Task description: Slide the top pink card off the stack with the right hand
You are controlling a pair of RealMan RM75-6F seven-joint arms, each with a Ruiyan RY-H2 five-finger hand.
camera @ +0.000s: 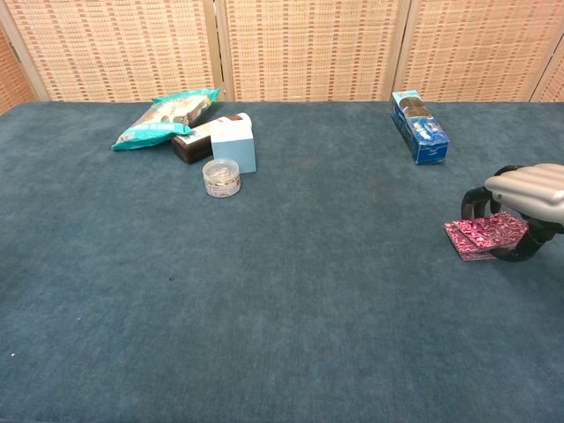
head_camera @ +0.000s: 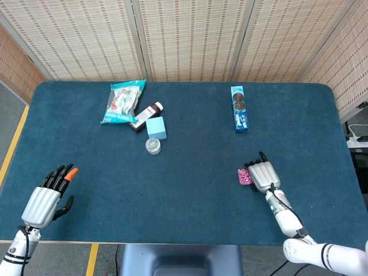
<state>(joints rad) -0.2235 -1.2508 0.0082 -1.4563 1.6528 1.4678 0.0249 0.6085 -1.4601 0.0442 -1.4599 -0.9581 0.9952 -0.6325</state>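
right hand | fingers curled down over pink card stack | grip unclear

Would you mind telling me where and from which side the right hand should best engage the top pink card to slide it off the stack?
Grip the top pink card by its near and far edges, between thumb and fingers. It sits askew on the stack, leaving its edges free to pinch. The right hand hovers over its right end, so drawing sideways toward that hand probably works best.

We see a teal snack bag, brown bottle, pale blue box, clear round jar, and, well apart, a blue biscuit box.
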